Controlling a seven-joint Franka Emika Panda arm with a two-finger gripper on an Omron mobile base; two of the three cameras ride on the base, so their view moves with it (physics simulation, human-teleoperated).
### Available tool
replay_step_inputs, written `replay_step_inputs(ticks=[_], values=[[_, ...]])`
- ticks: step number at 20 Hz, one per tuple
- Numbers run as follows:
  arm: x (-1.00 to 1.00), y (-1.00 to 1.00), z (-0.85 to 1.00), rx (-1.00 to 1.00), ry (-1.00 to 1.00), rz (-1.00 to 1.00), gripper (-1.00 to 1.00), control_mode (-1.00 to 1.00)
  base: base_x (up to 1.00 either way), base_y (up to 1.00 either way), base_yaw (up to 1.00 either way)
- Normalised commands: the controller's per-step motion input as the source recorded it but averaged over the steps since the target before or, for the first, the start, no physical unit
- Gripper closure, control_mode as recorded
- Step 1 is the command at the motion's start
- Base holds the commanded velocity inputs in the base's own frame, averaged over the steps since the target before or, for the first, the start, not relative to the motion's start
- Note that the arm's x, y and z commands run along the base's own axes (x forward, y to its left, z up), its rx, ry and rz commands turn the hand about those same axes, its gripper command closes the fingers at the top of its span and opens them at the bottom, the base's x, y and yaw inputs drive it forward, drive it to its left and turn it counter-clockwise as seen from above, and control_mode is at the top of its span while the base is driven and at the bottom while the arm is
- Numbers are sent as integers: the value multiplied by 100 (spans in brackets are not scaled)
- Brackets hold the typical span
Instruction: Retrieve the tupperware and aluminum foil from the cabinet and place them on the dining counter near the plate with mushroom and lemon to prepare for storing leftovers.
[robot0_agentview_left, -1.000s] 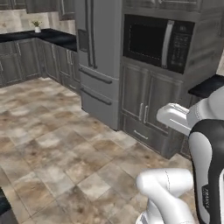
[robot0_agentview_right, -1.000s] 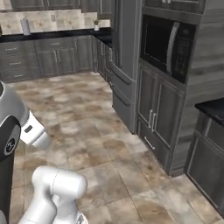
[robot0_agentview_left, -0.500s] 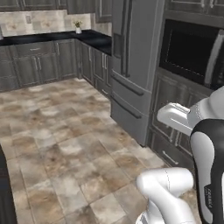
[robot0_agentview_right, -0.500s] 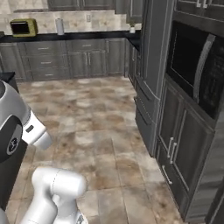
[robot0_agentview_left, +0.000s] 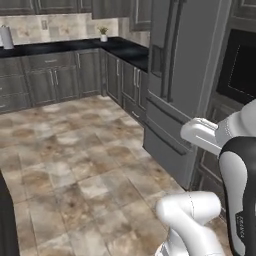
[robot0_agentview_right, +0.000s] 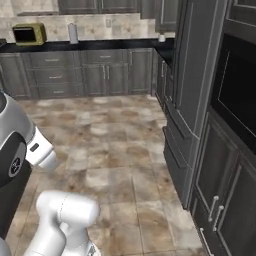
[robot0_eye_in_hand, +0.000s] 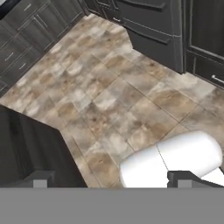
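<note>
My gripper (robot0_eye_in_hand: 111, 181) points down at the tiled floor (robot0_eye_in_hand: 109, 96). Its two dark fingertips (robot0_eye_in_hand: 41, 179) stand far apart, open, with nothing between them. The white arm rises at the lower right of the left base view (robot0_agentview_left: 235, 165) and at the lower left of the right base view (robot0_agentview_right: 20, 150). The tupperware, the aluminum foil, the dining counter, the plate, the mushroom and the lemon are out of view. Lower edges of grey wall cupboards (robot0_agentview_right: 100, 5) show at the top; I cannot tell whether one is the cabinet.
A tall grey fridge (robot0_agentview_left: 185, 75) and a built-in oven (robot0_agentview_right: 240, 90) stand close on the right. A narrow black counter (robot0_agentview_right: 85, 45) backed by beige tiles carries a yellow appliance (robot0_agentview_right: 29, 34), a paper roll (robot0_agentview_left: 6, 36) and a small plant (robot0_agentview_left: 103, 33). A dark block (robot0_eye_in_hand: 30, 148) stands at the hand's left.
The whole picture has shifted: the base has turned, so the fridge and oven slid right and nearer, and more of the back counter came into view. The gripper stays open.
</note>
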Motion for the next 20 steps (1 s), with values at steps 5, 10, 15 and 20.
replay_step_inputs(ticks=[5,10,15,20], values=[[0,0,0,0,0,0,-100,100,100,0,-17],[0,0,0,0,0,0,-100,100,100,19,-25],[0,0,0,0,0,0,-100,100,100,44,-35],[0,0,0,0,0,0,-100,100,100,71,-42]])
